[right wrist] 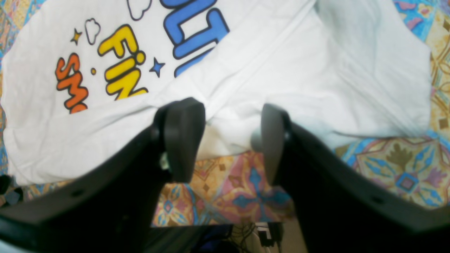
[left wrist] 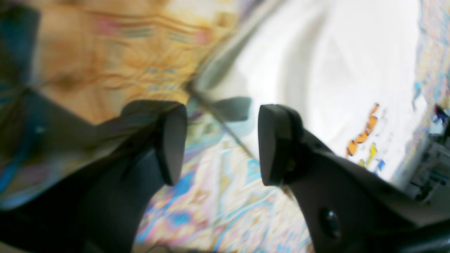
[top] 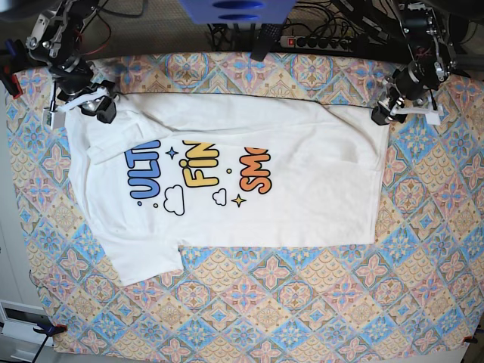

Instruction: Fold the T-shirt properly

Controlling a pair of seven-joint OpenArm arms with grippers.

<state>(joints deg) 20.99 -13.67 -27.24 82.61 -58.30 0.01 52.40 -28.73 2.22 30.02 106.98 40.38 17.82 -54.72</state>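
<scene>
We see the T-shirt flat on the table. Our left end effector and right end effector are spread, holding nothing.

I was working in a lab setup: a patterned tablecloth covered the bench, with a power strip and tangled cables along the far edge.

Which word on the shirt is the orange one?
The orange word is the one starting "SM", at the end of the print on the T-shirt. The middle word is yellow, the other end blue.
</scene>
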